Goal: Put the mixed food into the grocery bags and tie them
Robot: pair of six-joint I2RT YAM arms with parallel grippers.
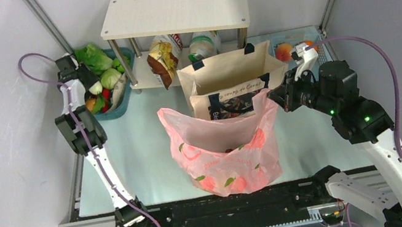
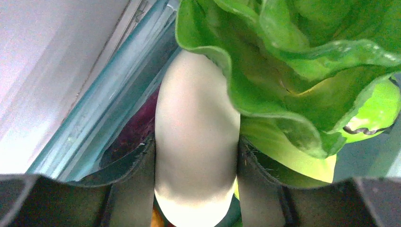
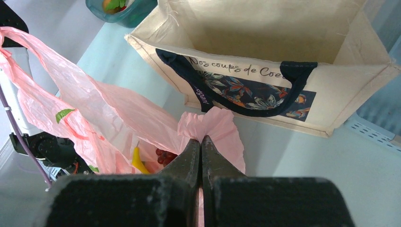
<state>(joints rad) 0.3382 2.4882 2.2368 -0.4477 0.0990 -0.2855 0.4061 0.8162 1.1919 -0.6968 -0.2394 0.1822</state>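
In the left wrist view a white radish (image 2: 196, 118) stands between the fingers (image 2: 137, 179) of my left gripper (image 2: 196, 142), and both pads press its sides. This gripper (image 1: 95, 85) reaches into the teal basket (image 1: 122, 105). My right gripper (image 3: 202, 139) is shut on the pink handle (image 3: 222, 127) of the pink plastic bag (image 1: 224, 153) and holds its mouth open from the right (image 1: 275, 97). A yellow banana (image 3: 138, 161) and dark red grapes (image 3: 163, 155) lie inside that bag. The beige canvas tote (image 1: 232, 76) stands open behind it. A crisp packet (image 1: 164, 60) sits under the shelf.
A green lettuce (image 2: 293, 56) overhangs the radish in the teal basket, among other vegetables. A wooden shelf (image 1: 174, 12) stands at the back, with packets beneath it. A blue basket (image 1: 287, 48) holding fruit sits at the back right. Grey walls close in on both sides.
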